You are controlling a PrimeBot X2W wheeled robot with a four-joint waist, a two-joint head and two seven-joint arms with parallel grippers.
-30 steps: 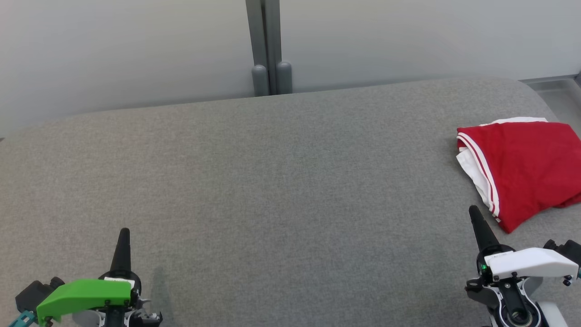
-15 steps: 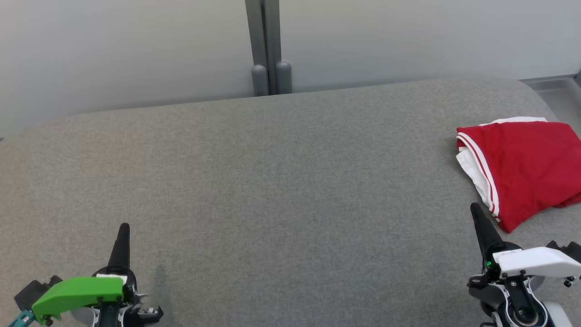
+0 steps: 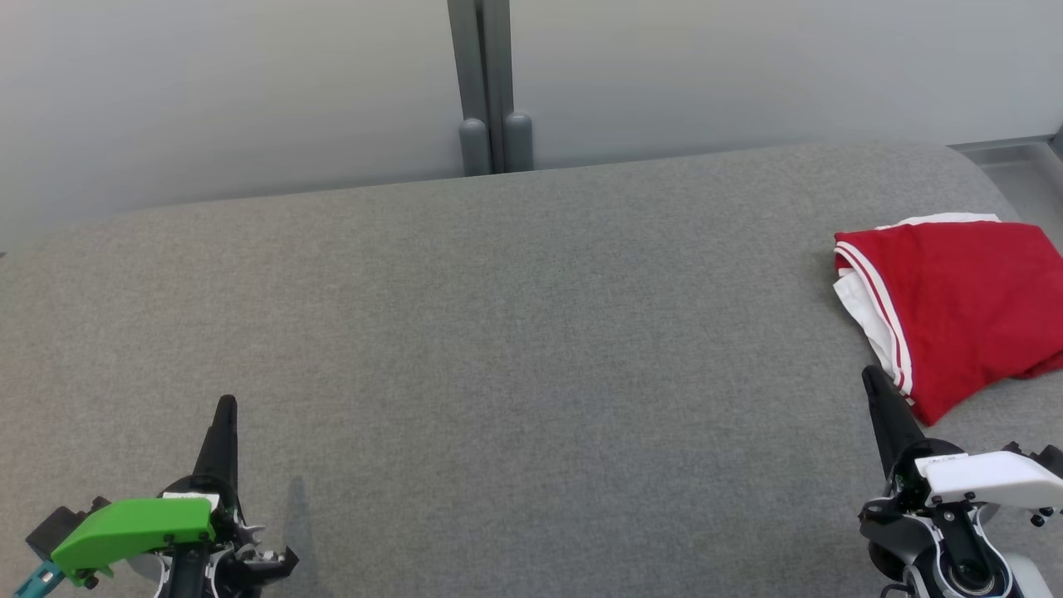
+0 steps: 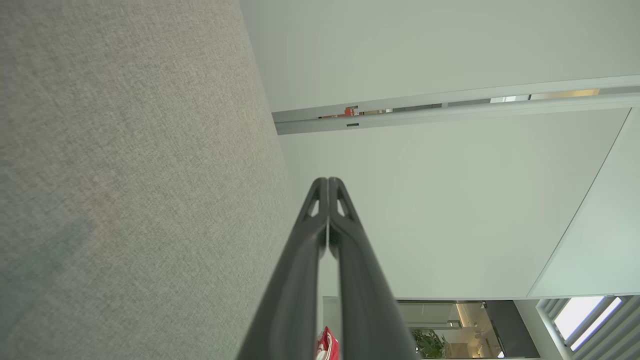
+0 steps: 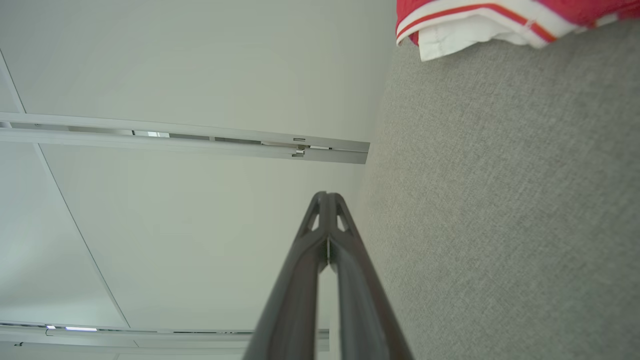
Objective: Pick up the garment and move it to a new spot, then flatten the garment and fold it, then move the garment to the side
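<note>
Since the folded red-and-white garment lies at 3 o'clock on the grey upholstered surface, left gripper (7 o'clock) and right gripper (5 o'clock) rest pinched together, empty, apparently parked.

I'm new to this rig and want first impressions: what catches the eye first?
The red fabric garment with white striped trim stands out, lying at the right side of the wide grey upholstered surface. Low in the head view sit the shut left claw, green-capped, and the shut right claw, white-capped, near the garment.
</note>
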